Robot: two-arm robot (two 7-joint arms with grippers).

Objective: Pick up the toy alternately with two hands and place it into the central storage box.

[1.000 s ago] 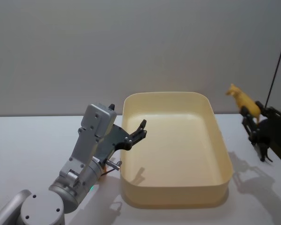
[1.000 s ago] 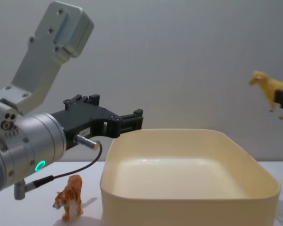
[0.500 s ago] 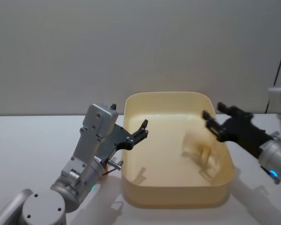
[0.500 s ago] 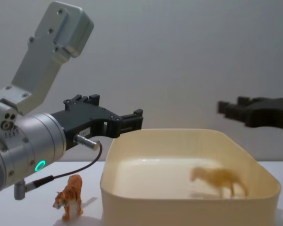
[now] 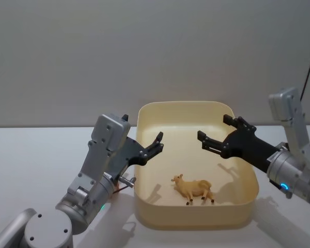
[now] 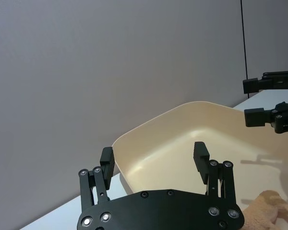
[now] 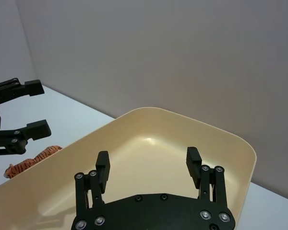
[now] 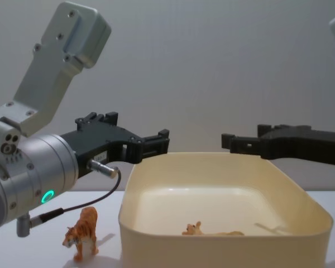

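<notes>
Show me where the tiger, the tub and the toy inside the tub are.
tiger (image 8: 85, 224): chest view, its striped body.
tub (image 5: 194, 217): head view, its front wall.
toy inside the tub (image 5: 195, 187): head view, its body.

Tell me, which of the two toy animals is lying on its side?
The tan animal inside the cream tub lies on its side; the striped tiger stands upright on the table, outside the tub's left wall.

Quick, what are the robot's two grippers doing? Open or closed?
Left gripper: open, holding nothing.
Right gripper: open, holding nothing.
</notes>
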